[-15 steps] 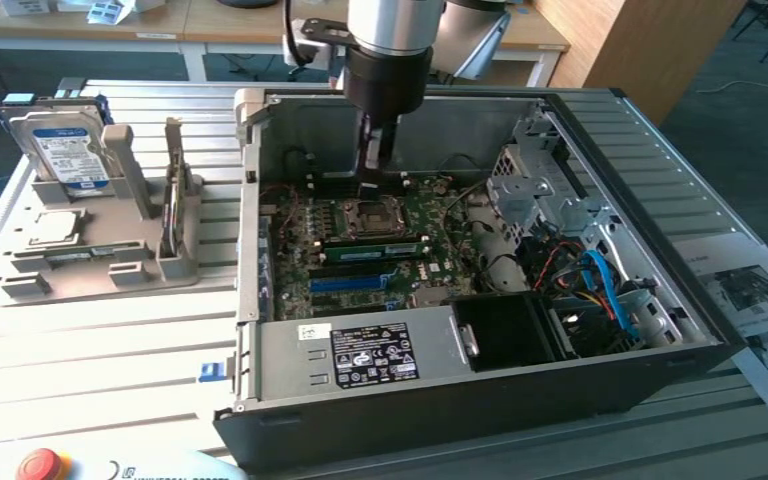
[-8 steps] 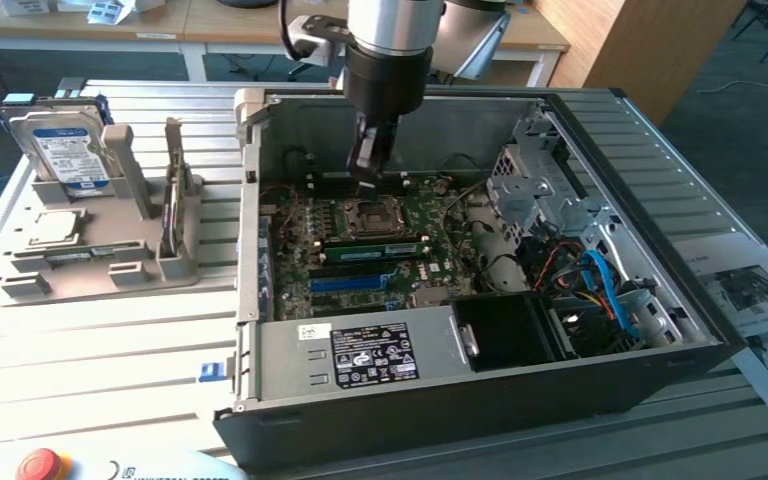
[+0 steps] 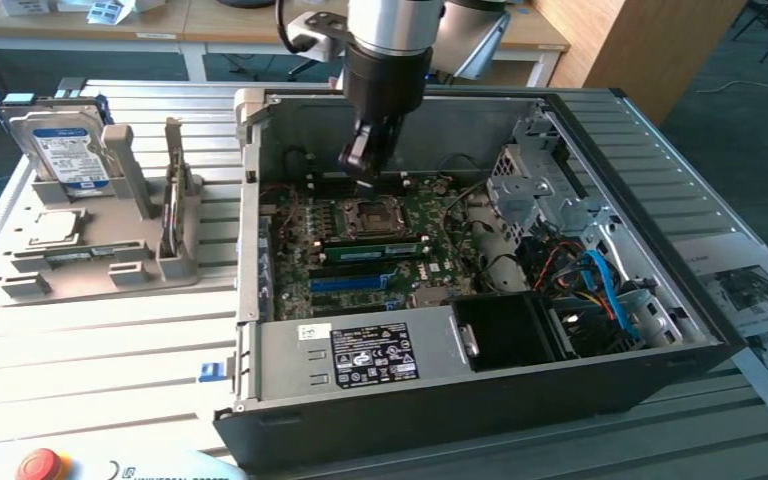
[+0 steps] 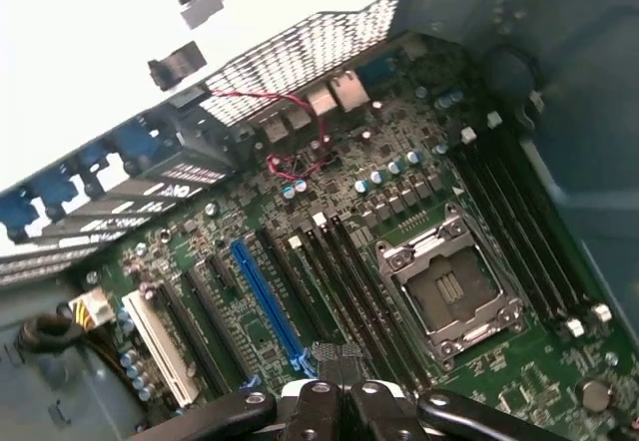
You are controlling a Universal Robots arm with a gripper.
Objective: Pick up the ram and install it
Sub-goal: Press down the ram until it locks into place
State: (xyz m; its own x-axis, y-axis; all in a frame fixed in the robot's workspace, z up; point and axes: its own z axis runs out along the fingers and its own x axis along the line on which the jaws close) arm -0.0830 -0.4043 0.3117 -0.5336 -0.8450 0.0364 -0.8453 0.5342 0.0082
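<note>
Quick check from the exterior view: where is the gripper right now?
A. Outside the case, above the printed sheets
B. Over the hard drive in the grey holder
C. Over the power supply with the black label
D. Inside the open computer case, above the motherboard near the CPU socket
D: the gripper hangs inside the open computer case, just behind the CPU socket on the motherboard.

You reach the motherboard (image 3: 384,245) only from above: the PC case (image 3: 491,380) is open on top. The power supply (image 3: 357,355), drive cage (image 3: 544,190) and blue cables (image 3: 611,290) block its near and exterior-view-right sides. Beside the case, the worktop (image 3: 91,340) carries a grey fixture (image 3: 104,250).
</note>
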